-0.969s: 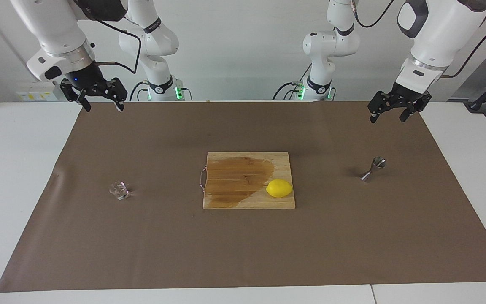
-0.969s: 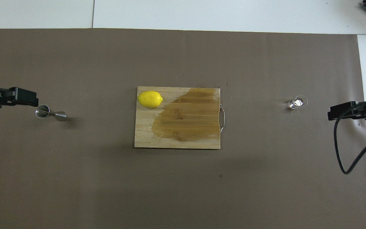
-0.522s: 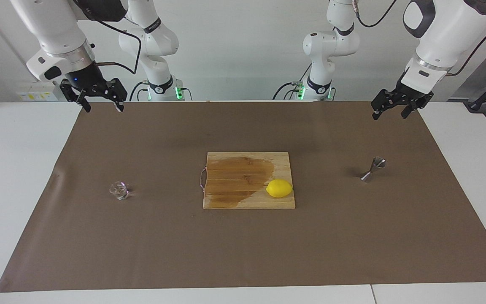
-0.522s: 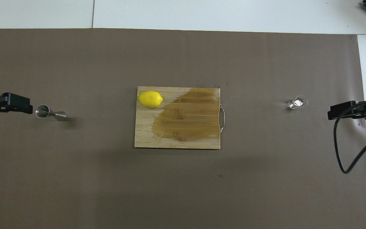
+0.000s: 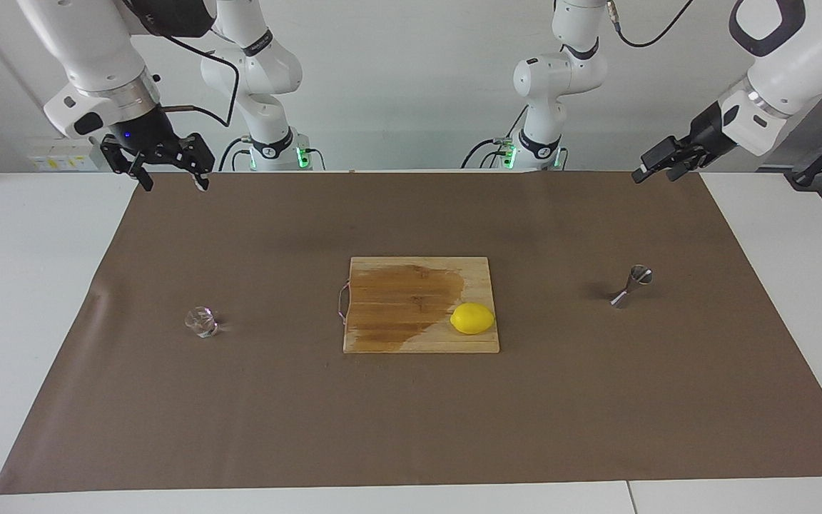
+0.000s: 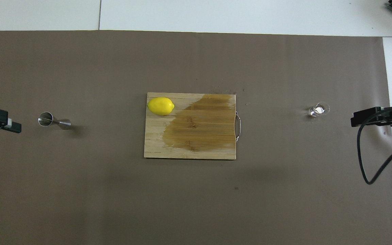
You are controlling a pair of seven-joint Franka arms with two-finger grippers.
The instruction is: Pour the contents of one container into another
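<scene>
The glass cup (image 5: 201, 322) is standing at three o'clock of the cutting board (image 5: 411, 335), the jigger (image 5: 631, 285) at nine o'clock. I am holding my right gripper (image 5: 167, 173) and left gripper (image 5: 658, 168) raised, fingers apart, empty.

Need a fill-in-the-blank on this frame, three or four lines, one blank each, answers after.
1. The lemon lies on the ______.
2. The glass cup stands toward the ______ arm's end of the table.
3. The metal jigger stands on the brown ______.
4. Both the left hand and the right hand hold ______.

Missing words: cutting board; right; mat; nothing
</scene>
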